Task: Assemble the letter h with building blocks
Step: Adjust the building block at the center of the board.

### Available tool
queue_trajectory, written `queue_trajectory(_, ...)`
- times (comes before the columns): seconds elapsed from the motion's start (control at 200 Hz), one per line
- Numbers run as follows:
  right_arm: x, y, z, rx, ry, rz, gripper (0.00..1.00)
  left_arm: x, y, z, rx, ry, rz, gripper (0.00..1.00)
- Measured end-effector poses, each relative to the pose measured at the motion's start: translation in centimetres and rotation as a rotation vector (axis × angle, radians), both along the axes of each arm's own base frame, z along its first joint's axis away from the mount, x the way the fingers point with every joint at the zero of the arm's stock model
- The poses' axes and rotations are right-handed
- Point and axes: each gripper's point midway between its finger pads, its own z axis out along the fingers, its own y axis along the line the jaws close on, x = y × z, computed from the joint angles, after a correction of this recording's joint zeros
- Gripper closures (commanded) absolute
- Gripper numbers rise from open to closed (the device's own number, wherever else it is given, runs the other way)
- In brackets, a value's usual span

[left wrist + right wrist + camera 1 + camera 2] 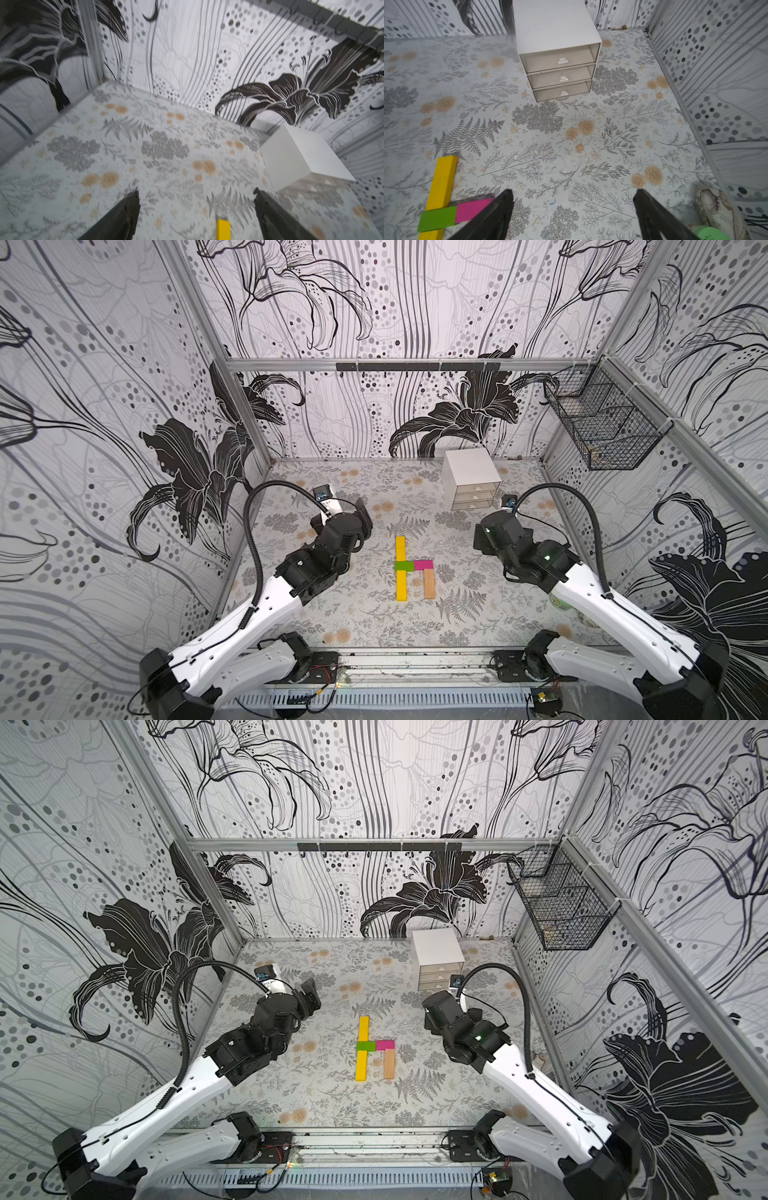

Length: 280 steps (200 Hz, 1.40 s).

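Note:
The building blocks lie flat mid-table as the letter h point(413, 568) in both top views. A yellow block point(400, 548), a green block point(404, 566) and a second yellow block point(401, 586) form the stem. A magenta block point(424, 564) is the crossbar and a tan wood block point(429, 584) is the leg. My left gripper point(195, 192) hovers left of the figure, open and empty, with a yellow block's tip point(223, 229) below it. My right gripper point(573, 192) is open and empty to the right of the magenta block point(473, 208).
A white three-drawer unit point(469, 479) stands at the back right. A wire basket point(602, 427) hangs on the right wall. A round green lidded container point(710, 233) and a pale crumpled object point(716, 207) sit by the right wall, under my right arm.

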Motion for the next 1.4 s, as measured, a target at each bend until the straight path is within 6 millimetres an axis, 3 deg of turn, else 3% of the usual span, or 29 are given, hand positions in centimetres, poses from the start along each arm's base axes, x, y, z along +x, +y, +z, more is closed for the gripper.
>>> queue_trajectory(0.075,0.2,-0.5,-2.0,-0.074,0.039,-0.020,0.06,1.2,1.0,0.2,0.089,-0.041,0.053,0.06)
queue_trajectory(0.18,-0.1,-1.0,-3.7,-0.097,0.059,-0.041,0.02,2.5,2.7,-1.2,0.151,-0.013,0.119,0.06)
queue_trajectory(0.3,-0.8,0.2,-5.3,-0.012,0.088,0.025,0.01,2.8,4.5,-3.0,0.115,0.030,0.149,0.05)
queue_trajectory(0.395,-1.5,3.0,-6.7,0.023,0.149,0.119,0.01,1.9,4.6,-4.9,0.061,0.072,0.117,0.02)
queue_trajectory(0.556,-3.7,10.5,-8.1,-0.012,0.250,0.320,0.01,0.1,3.9,-9.8,-0.027,0.204,0.054,0.01)
queue_trajectory(0.781,-4.5,15.2,-8.3,0.012,0.347,0.363,0.01,-3.5,3.9,-15.8,-0.138,0.370,0.024,0.01)
queue_trajectory(0.911,-4.7,17.2,-10.4,-0.051,0.411,0.369,0.01,-5.1,4.0,-16.7,-0.204,0.392,0.020,0.01)
queue_trajectory(1.141,-4.6,17.6,-15.1,-0.161,0.513,0.338,0.00,-6.3,4.4,-16.8,-0.254,0.410,0.031,0.01)
queue_trajectory(1.402,-4.1,18.7,-16.4,-0.180,0.535,0.338,0.00,-6.9,4.3,-17.3,-0.264,0.439,0.028,0.01)
